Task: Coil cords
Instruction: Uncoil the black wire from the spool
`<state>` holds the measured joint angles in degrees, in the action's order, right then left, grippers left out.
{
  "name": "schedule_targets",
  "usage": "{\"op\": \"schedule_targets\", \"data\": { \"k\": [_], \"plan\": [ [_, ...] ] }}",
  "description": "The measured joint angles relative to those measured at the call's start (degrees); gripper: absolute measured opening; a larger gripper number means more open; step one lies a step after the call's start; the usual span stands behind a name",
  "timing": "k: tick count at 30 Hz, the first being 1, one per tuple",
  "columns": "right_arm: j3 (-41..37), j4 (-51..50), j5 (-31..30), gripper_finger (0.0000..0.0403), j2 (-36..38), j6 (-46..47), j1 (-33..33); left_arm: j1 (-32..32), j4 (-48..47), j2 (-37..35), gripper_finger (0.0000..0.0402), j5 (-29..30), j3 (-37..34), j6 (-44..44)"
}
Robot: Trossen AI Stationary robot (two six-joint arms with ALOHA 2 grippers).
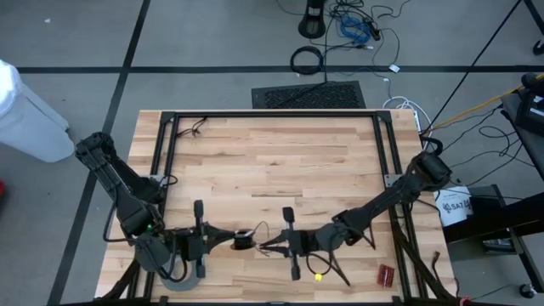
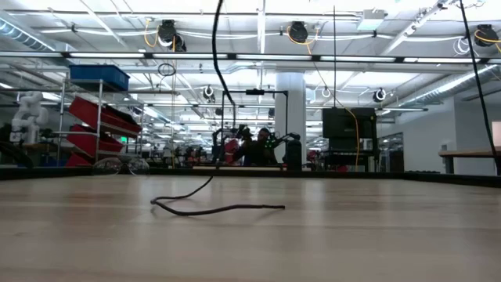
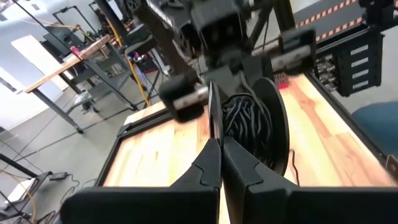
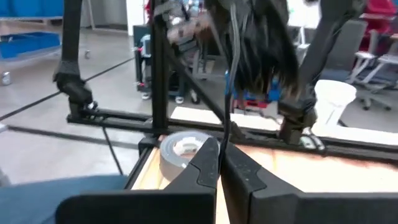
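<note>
- Overhead, the wooden counter (image 1: 272, 161) is bounded by a black frame rail (image 1: 272, 114) along its far side and down both flanks; most of the wood inside the frame lies bare, from the far rail to the arms.
- Both arms crowd the near edge, so the free space is the far and middle part of the counter.
- A short loose end of dark cable (image 1: 197, 127) lies near the far-left corner of the frame; a small red object (image 1: 386, 274) sits near the near-right corner, and a small yellow object (image 1: 318, 276) lies just beside the right arm.
- Left arm: folded in from the left flank, its forearm running along the near edge. Left hand (image 1: 223, 239) points right, fingers (image 3: 211, 165) clenched together.
- Right arm: reaches in from the right flank on a long diagonal. Right hand (image 1: 270, 245) points left, fingers (image 4: 208, 163) pressed together on the thin dark wire (image 4: 229, 93), which runs up from between them.
- Cords: the small black disc (image 1: 242, 242) sits between the two hands, near the near edge; the wire trails from it toward the right hand.
- A grey tape roll (image 4: 180, 151) stands on the counter beneath the left hand.
</note>
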<state>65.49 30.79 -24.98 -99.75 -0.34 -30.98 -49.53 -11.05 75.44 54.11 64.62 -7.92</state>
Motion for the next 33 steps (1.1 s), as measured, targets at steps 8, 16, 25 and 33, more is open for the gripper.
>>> {"op": "schedule_targets", "data": {
  "k": [8, 16, 25, 33],
  "plan": [
    [0.00, 2.97, -0.80, 0.0001, 0.81, -2.07, -1.53, 2.11, -0.19, 0.05, 0.0001, 0.58, 0.00, 0.14],
    [0.00, 5.50, 1.31, 0.0000, 0.32, -3.61, -1.35, 4.91, 1.70, 2.93, 0.0001, 3.95, 0.00, 0.09],
    [-0.02, 6.69, 1.06, 0.0000, -2.76, -3.28, -0.17, 6.74, 9.19, 5.60, 0.0001, 7.74, 0.00, -3.36],
    [-0.02, 3.22, 0.90, 0.0000, -4.23, -0.76, 1.06, 6.24, 12.24, 5.99, 0.0001, 8.51, 0.00, -4.99]
  ]
}}
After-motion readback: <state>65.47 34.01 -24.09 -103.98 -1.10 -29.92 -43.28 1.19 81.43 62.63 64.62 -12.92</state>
